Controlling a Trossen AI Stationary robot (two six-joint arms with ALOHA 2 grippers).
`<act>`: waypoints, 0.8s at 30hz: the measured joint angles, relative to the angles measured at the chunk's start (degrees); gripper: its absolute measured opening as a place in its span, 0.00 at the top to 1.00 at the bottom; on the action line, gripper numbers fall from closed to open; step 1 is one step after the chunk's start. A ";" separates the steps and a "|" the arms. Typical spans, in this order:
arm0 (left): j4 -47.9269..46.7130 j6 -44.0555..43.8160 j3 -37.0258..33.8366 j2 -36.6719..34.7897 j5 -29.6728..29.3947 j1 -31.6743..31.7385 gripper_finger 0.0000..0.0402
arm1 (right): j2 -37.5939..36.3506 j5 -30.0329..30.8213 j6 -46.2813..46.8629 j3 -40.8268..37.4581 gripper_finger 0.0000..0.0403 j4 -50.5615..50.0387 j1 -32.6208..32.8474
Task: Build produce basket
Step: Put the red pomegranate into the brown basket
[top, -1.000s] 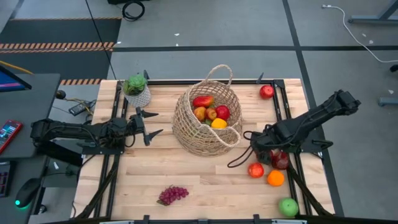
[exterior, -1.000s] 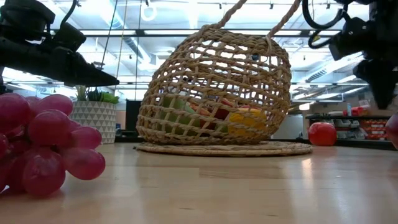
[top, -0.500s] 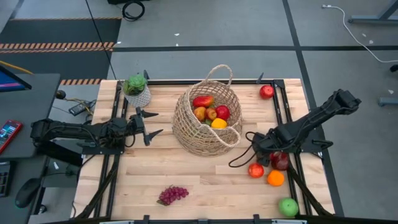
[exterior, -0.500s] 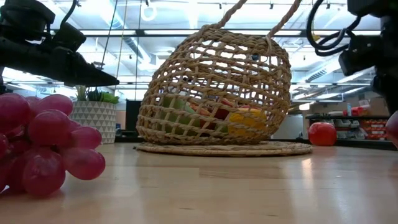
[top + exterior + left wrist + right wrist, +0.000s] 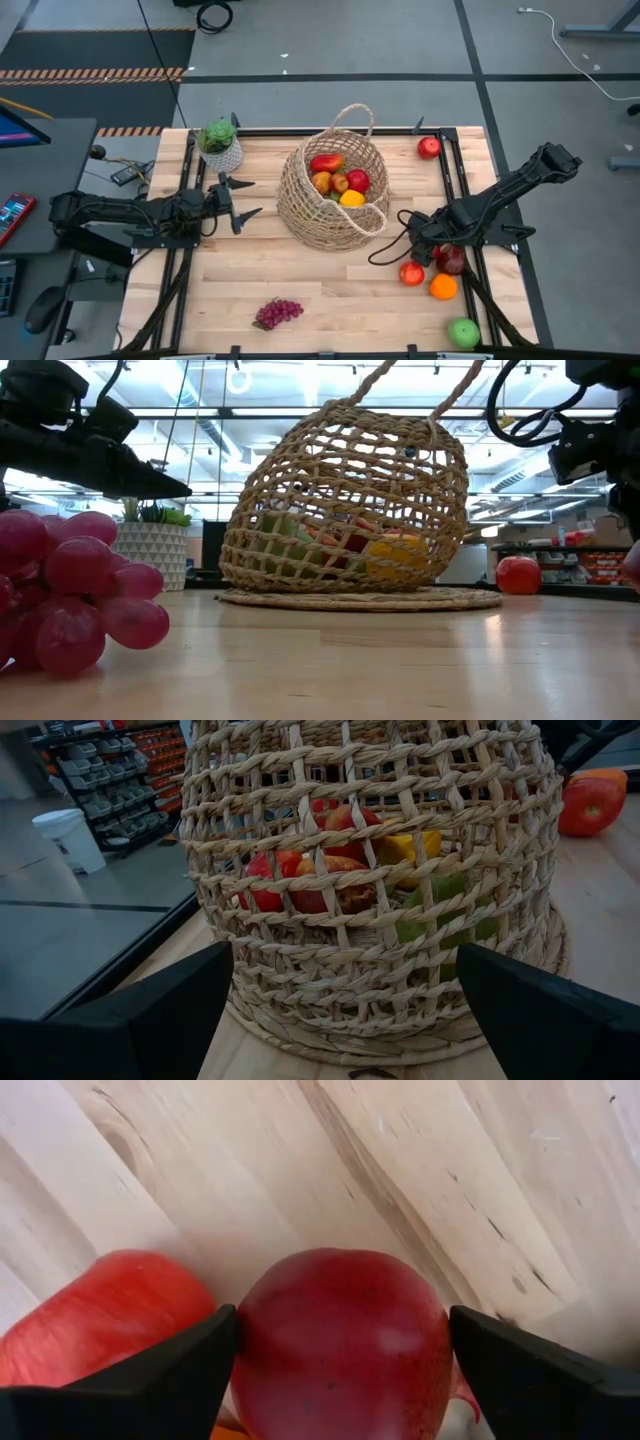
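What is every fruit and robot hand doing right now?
basket: tilted, several fruits inside.
dark red apple: on the table, between the right gripper's open fingers.
right gripper: open, down around that apple.
left gripper: open, empty, beside the basket.
grape bunch: lying on the table.
orange: on the table.
green apple: on the table.

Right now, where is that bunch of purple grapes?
In the high view, the grape bunch lies on the table's near edge, left of centre, apart from the basket and other fruit.
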 joint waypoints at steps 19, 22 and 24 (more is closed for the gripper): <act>0.00 -0.01 0.00 -0.01 0.01 0.01 0.03 | -9.11 0.54 -1.71 -0.22 0.14 -0.70 -3.63; 0.00 0.00 0.00 0.01 0.01 0.00 0.03 | -7.95 -2.09 -4.00 -0.20 0.14 -0.72 -3.55; 0.01 -0.01 0.00 0.00 0.01 0.00 0.03 | -7.26 -3.42 -5.50 -0.20 0.14 -0.75 -3.54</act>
